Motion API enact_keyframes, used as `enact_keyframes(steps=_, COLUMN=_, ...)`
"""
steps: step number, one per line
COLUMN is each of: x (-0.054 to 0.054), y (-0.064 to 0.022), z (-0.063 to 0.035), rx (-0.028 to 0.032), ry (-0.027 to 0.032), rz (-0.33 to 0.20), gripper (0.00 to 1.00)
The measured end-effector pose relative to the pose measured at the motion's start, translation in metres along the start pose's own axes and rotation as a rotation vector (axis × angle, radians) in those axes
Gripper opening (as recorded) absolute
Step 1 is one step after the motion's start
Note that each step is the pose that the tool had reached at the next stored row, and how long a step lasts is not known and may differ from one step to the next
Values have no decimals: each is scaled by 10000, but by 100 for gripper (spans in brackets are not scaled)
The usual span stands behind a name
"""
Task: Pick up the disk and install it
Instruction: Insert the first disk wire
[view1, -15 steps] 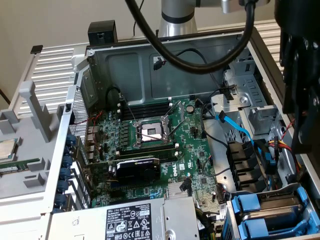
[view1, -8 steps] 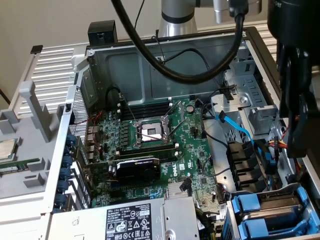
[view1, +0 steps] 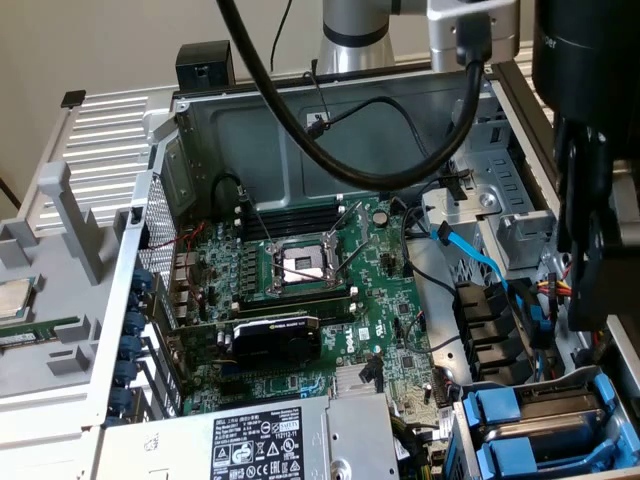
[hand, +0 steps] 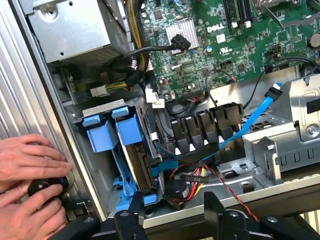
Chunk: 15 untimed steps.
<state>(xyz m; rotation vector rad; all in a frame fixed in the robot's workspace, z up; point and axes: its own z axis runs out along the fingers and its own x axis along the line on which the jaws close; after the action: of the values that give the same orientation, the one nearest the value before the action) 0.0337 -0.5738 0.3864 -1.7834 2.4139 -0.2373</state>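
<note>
My gripper (hand: 173, 201) hangs open over the drive corner of an open computer case, with nothing between its two black fingers (hand: 136, 210). Just beyond the fingers stands the drive cage (hand: 117, 150) with blue plastic frames (hand: 127, 131). A flat drive (hand: 140, 167) sits edge-on in one blue frame, with a blue cable plugged in beside it. Its label is hidden, so I cannot tell whether it is the disk. In the exterior view the blue frames (view1: 505, 412) lie at the lower right, below the arm's dark body (view1: 590, 180).
A person's hands (hand: 27, 185) hold a small black round part (hand: 47, 187) on the ribbed metal tabletop beside the case. The green motherboard (view1: 300, 290), the grey power-supply box (view1: 260, 440), black connectors (hand: 200, 130) and loose cables (hand: 250, 125) crowd the case.
</note>
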Motion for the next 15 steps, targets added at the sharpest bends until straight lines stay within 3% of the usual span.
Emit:
enact_keyframes(steps=3, x=-21, y=5, z=19, rx=-174, ry=65, rz=55, gripper=59)
enact_keyframes(steps=4, x=-28, y=5, z=20, rx=-204, ry=79, rz=74, gripper=59)
enact_keyframes(steps=9, x=-149, y=10, z=21, rx=-201, ry=96, rz=83, gripper=59)
enact_keyframes(steps=15, x=-194, y=-62, z=96, rx=-197, ry=141, rz=281, gripper=59)
